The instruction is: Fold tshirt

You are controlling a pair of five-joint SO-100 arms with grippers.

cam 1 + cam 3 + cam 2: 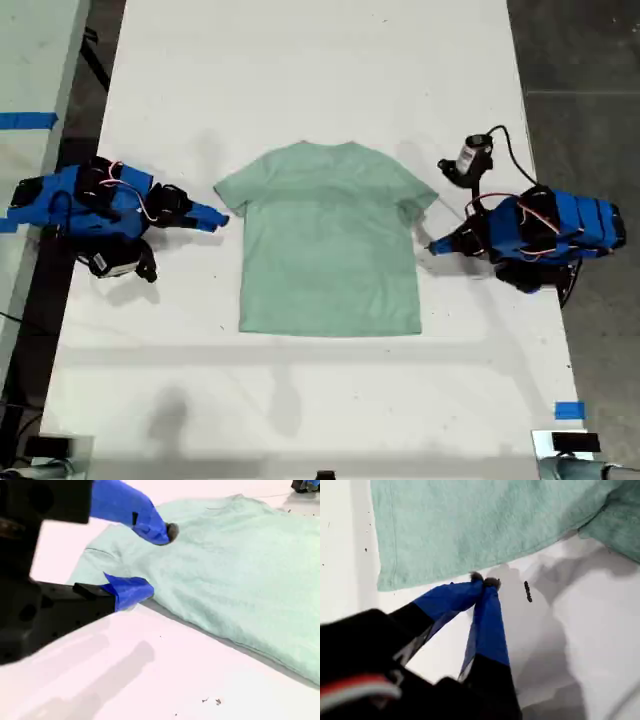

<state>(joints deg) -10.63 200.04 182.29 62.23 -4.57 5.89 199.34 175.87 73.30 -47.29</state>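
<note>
Parted jaws of my second gripper [156,562] straddle one sleeve of the tshirt [330,250], which lies flat mid-table [300,60]. My first gripper [485,581] is pinched closed on nothing, just beside the opposite side seam. We should open it before reaching (cloth is limp), pinch both edges low, then lift together.
</note>
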